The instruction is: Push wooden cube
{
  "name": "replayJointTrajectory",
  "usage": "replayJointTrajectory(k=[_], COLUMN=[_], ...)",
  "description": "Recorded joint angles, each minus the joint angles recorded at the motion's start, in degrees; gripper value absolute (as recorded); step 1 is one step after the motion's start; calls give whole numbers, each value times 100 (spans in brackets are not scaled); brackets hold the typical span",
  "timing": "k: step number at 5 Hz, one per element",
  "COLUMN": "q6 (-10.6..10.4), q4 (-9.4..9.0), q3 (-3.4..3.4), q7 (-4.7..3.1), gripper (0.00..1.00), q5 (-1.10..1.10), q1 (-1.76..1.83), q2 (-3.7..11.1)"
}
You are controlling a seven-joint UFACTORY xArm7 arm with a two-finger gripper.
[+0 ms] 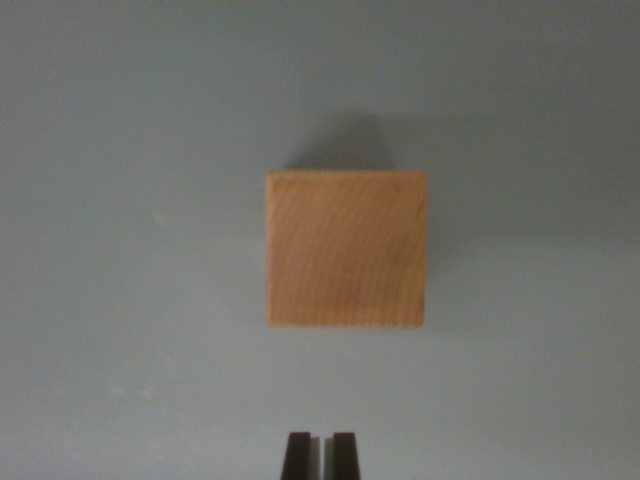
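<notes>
A light wooden cube (pixel 346 249) with visible grain rests on a plain grey surface (pixel 130 300), a little right of the wrist view's middle. It casts a soft shadow toward the top of the view. My gripper (pixel 321 450) shows at the bottom edge as two dark fingertips (pixel 298 455) pressed close together with only a thin slit between them, so it is shut and holds nothing. The fingertips sit below the cube in the picture, apart from its near face by a clear gap of grey surface.
Bare grey surface (pixel 520 400) surrounds the cube on all sides. A few faint pale specks (pixel 158 216) mark the surface on the wrist view's left.
</notes>
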Motion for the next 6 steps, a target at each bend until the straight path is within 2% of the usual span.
replayJointTrajectory(k=[1,2,3,4,5,6], q6=[0,-205,-205,-390,-390,-546], q4=[0,-189,-189,-360,-360,-503], q3=[0,-19,-19,-37,-37,-51], q7=[0,-11,-11,-21,-21,-29], gripper=[0,0,0,0,0,0], q5=[0,-14,-14,-26,-26,-37], q1=[0,-11,-11,-20,-20,-28], q2=[0,32,32,62,62,86])
